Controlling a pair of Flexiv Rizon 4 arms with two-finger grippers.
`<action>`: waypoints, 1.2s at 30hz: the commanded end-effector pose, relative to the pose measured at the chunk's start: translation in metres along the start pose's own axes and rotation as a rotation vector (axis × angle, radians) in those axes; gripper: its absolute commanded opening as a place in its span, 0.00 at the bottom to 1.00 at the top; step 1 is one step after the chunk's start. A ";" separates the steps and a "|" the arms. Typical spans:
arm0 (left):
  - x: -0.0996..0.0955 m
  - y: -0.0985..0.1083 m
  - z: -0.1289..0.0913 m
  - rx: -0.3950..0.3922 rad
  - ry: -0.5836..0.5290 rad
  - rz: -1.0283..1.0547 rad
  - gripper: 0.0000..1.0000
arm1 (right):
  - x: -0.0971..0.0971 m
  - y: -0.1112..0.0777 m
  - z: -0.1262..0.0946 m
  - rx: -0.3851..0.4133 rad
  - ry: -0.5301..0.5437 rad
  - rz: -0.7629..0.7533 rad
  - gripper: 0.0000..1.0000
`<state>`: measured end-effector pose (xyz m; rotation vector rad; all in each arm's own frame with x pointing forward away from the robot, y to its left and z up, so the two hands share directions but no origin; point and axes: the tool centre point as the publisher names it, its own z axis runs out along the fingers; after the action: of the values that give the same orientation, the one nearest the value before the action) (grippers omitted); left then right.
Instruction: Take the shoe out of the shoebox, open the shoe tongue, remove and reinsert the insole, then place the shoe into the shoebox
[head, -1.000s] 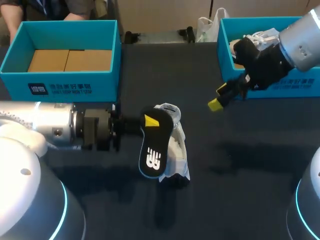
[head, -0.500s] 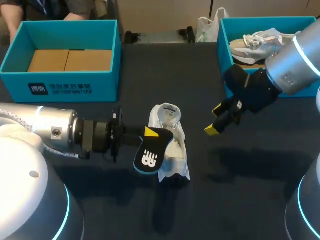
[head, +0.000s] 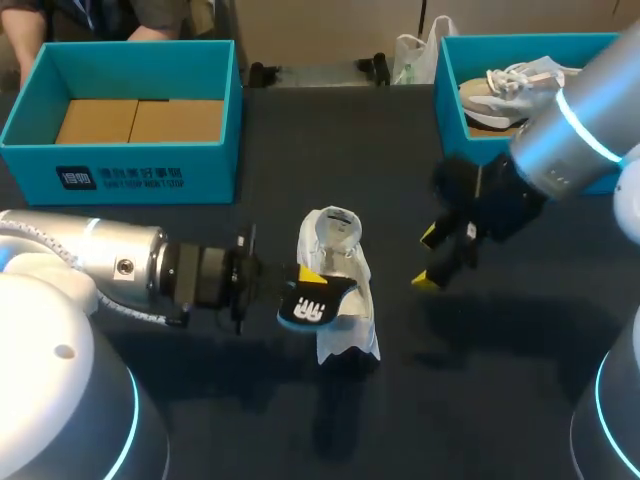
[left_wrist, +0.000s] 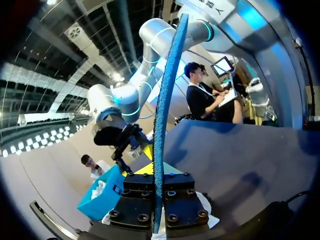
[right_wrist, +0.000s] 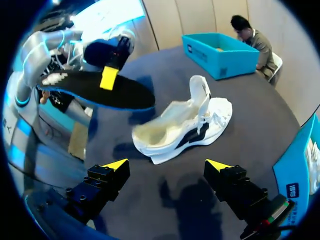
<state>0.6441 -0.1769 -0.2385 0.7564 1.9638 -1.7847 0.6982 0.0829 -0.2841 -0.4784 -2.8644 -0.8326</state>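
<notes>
Much of the left gripper (head: 302, 278) is hidden in the head view, where only one yellow tip shows above the insole (head: 312, 308). Its own wrist view shows the insole (left_wrist: 161, 100) edge-on, a thin blue strip clamped between the two black finger blocks of the left gripper (left_wrist: 157, 192). The white shoe (head: 345, 290) lies on the table (head: 300, 150) just beside and partly under the insole. The right wrist view adds what the head view lacks: the shoe (right_wrist: 185, 125) gapes, pale inside, and the insole (right_wrist: 100, 90) hangs above the table beside it, dark face showing. The right gripper (right_wrist: 167, 165) has its fingers wide apart; from above, the right gripper (head: 427, 258) hovers right of the shoe. The right box (head: 450, 90) is cut off and partly behind the arm; a second shoe (head: 510, 88) lies in it. The left box (head: 130, 155) shows a cardboard floor.
</notes>
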 end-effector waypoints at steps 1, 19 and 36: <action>-0.002 0.005 0.008 -0.001 0.005 0.001 0.00 | -0.006 0.004 0.027 0.061 0.019 -0.016 1.00; 0.004 0.011 0.025 0.017 0.018 -0.024 0.00 | -0.014 0.003 0.060 0.173 0.002 -0.082 1.00; 0.010 0.017 0.029 -0.006 0.038 -0.025 0.00 | 0.001 0.011 0.072 0.232 -0.015 -0.185 1.00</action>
<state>0.6453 -0.1999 -0.2578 0.7753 2.0108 -1.7925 0.7011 0.1212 -0.3366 -0.1955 -2.9893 -0.5417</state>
